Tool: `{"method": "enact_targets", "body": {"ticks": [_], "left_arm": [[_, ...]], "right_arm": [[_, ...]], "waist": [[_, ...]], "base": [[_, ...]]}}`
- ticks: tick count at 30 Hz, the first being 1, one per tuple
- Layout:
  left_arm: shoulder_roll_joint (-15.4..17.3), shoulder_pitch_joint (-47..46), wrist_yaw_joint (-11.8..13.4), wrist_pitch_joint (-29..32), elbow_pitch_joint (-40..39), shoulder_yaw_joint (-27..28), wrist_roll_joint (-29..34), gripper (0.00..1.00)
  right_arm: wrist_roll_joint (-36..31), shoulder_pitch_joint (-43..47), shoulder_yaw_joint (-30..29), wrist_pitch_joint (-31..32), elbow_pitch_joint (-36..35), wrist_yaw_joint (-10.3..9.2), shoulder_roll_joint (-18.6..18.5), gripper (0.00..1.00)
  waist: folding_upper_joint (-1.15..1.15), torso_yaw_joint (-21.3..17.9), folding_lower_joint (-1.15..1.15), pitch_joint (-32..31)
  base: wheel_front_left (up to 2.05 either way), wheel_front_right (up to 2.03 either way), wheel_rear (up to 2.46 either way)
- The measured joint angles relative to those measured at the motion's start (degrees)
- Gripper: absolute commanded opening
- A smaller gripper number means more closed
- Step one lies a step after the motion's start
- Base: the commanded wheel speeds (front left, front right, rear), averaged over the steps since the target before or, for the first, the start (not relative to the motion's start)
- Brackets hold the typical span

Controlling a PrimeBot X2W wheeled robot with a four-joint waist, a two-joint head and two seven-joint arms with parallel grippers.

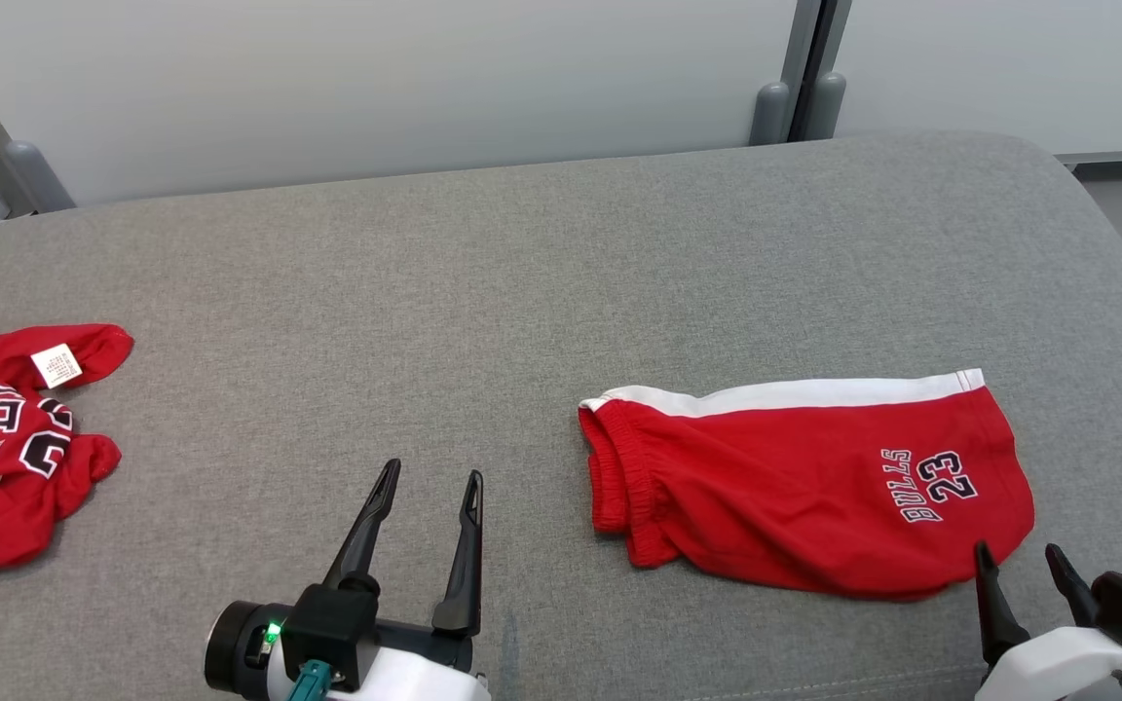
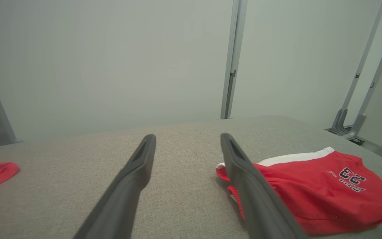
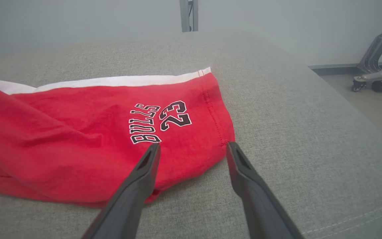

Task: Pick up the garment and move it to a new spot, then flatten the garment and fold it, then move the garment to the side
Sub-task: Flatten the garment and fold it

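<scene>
While the crumpled red jersey [image 1: 6, 448] lies at the far left of the grey cushioned surface [image 1: 425, 292], well apart from my work, my left gripper [image 1: 431, 474] hovers over bare fabric. Its fingers are spread wide and hold nothing, and I judge it is placed for the waistband end. The red shorts [image 1: 795, 487] lie right of centre, seemingly folded in half. A white stripe runs along the far edge, the elastic waistband is at the left, and "BULLS 23" sits near the right hem. My right gripper [image 1: 1018, 553], equally wide and empty, sits at the near hem corner, likely ready to pinch it.
</scene>
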Motion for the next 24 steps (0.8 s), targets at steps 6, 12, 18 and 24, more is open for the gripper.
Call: {"method": "enact_targets", "body": {"ticks": [6, 12, 18, 24], "left_arm": [[0.0, 0.0, 0.0, 0.0, 0.0, 0.0, 0.1, 1.0], [0.0, -0.1, -0.3, 0.0, -0.1, -0.4, 0.5, 1.0], [0.0, -0.7, -0.5, 0.0, -0.2, -0.5, 0.5, 1.0], [0.0, -1.6, -0.5, 0.0, -0.2, -0.9, 0.5, 1.0]], "right_arm": [[9.8, -1.2, -1.7, 1.0, 2.9, -0.01, 1.9, 1.0], [20.2, -7.2, -1.5, 2.1, 8.6, -0.01, 1.3, 1.0], [25.8, -12.4, -0.9, 3.3, 16.6, -0.01, -1.0, 1.0], [29.5, -16.3, 0.9, 3.6, 22.7, -0.01, -1.2, 1.0]], "waist": [[0.0, 0.1, 0.0, 0.6], [0.0, 0.5, 0.0, 1.6], [0.0, 1.8, 0.0, 2.7], [0.0, 3.4, 0.0, 3.9]], "base": [[0.0, 0.0, 0.0], [0.0, 0.0, 0.0], [0.0, 0.0, 0.0], [0.0, 0.0, 0.0]]}}
